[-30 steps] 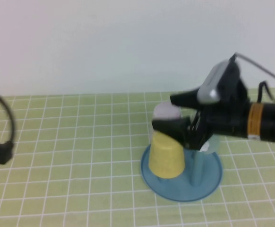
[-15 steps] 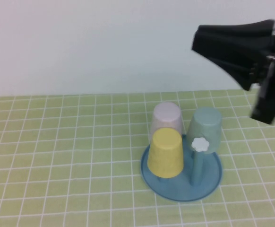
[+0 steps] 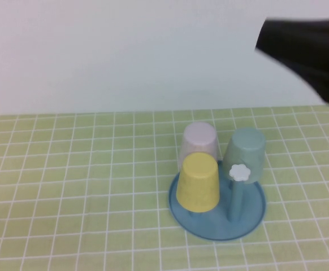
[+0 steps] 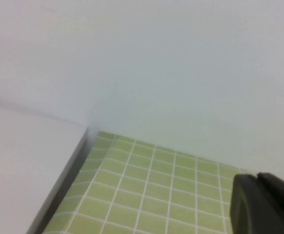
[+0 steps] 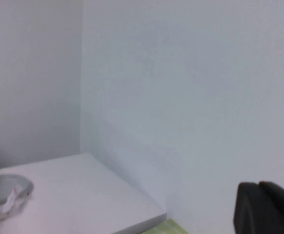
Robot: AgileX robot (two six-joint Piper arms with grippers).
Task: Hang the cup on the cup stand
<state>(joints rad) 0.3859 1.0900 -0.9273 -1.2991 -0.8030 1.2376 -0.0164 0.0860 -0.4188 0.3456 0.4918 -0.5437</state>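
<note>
Three cups now sit inverted on the cup stand (image 3: pixel 249 217); the yellow cup (image 3: pixel 198 182) hangs at its front. The right gripper (image 3: pixel 308 48) has let go, lifted away, fingers together and empty. The left gripper (image 4: pixel 266 204), closed, stays off-table. Task looks complete.

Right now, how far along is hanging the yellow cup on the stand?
Looks done: the yellow cup sits upside down on the cup stand, beside the pink cup and teal cup. Nothing is in hand: the right gripper is raised clear with jaws shut; the left gripper is still moving, shut. Nothing visible remains.
</note>
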